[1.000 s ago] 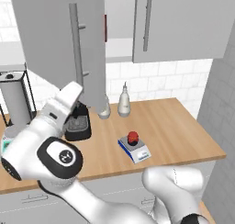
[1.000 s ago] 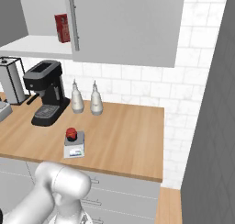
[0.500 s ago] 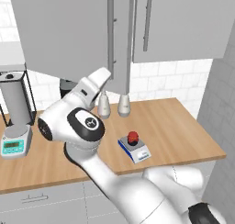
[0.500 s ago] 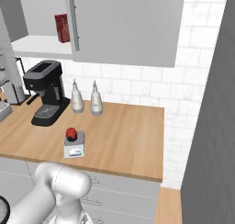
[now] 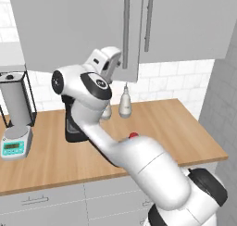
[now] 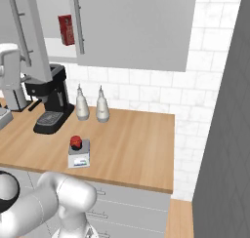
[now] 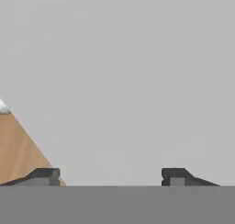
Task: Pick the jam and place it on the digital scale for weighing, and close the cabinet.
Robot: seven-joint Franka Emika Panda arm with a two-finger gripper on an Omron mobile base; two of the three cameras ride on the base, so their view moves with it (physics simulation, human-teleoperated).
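Observation:
The jam (image 6: 75, 142), a small dark jar with a red top, stands on the digital scale (image 6: 78, 156) near the counter's front edge. In the left base view only the top of the jam (image 5: 133, 135) peeks out beside my arm. The left door of the cabinet (image 5: 74, 30) is swung nearly shut but remains ajar, as the gap beside the cabinet door (image 6: 29, 42) shows. My gripper (image 5: 111, 58) is raised against that door's lower part. In the hand view the gripper (image 7: 110, 177) is open, its fingertips (image 7: 43, 175) wide apart and facing the flat grey door.
A red carton (image 6: 65, 29) stands inside the cabinet. On the counter are a black coffee machine (image 6: 51, 103), two pear-shaped bottles (image 6: 82, 108), a white scale with a teal display (image 5: 15, 146) and a tall grey appliance (image 5: 16, 100). A grey wall (image 6: 224, 110) borders the right.
The left cabinet door has swung from wide open to nearly shut. My arm has swept right with it. The fingers have spread apart.

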